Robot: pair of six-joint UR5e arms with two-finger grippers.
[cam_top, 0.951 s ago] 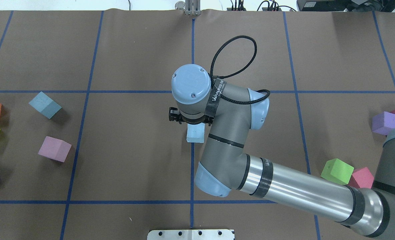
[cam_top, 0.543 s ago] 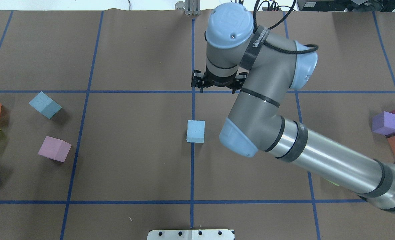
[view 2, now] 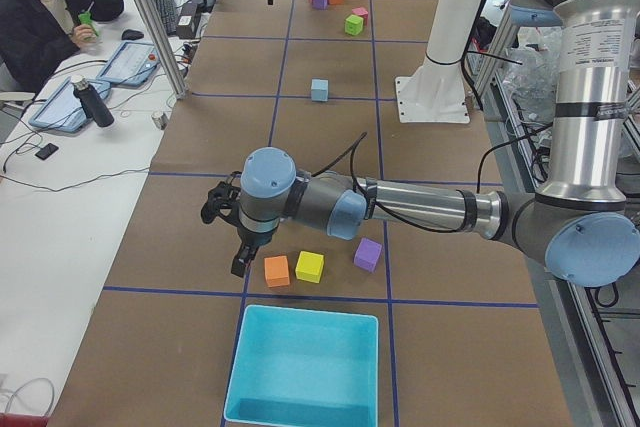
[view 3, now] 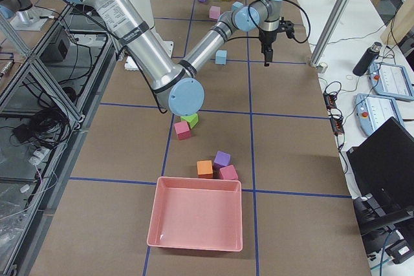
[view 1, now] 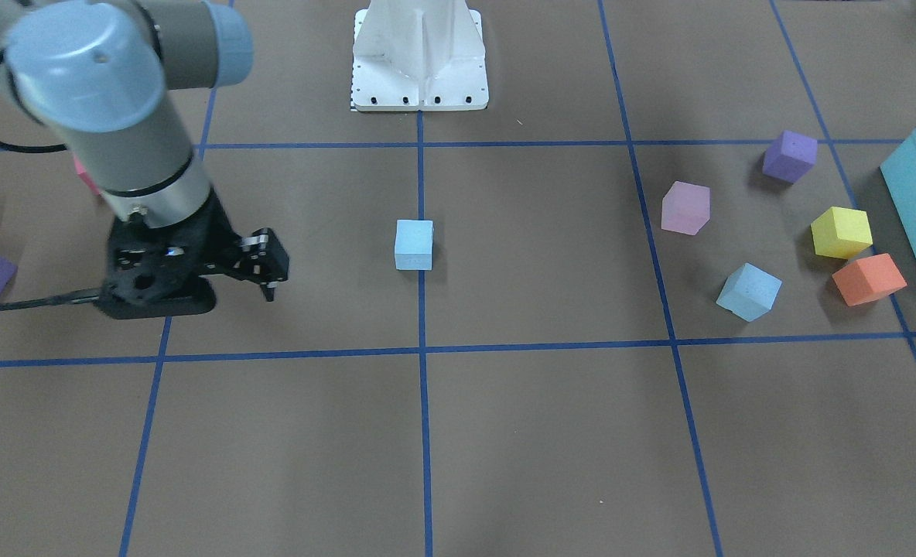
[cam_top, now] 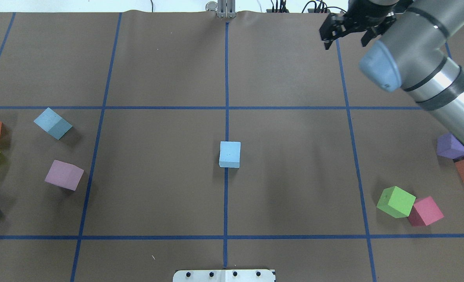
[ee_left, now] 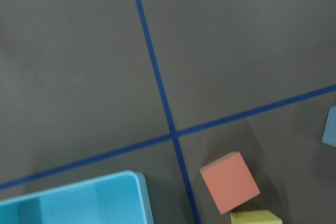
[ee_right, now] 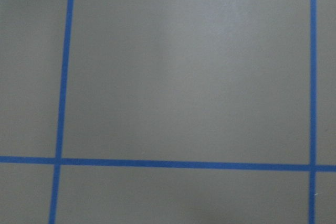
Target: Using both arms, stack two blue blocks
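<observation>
Moved: right arm (cam_top: 412, 51) has swung off the centre blue block (cam_top: 229, 154) to the desk's (cam_top: 157, 58) far edge.
Centre blue block: flat on the middle tape line (cam_top: 225, 203), alone.
Second blue block (cam_top: 53, 123): left side, askew, near a pink cube (cam_top: 64, 175).
Left end effector (view 2: 240, 265): beside the orange cube (view 2: 277, 270); fingers' spacing cannot be told.
Right end effector (cam_top: 345, 39): far edge, fingers apart, empty.

ctr blue block (cam_top: 229, 154): open all sides | left blue block (cam_top: 53, 123): pink cube (cam_top: 64, 175) near (not touching)
</observation>
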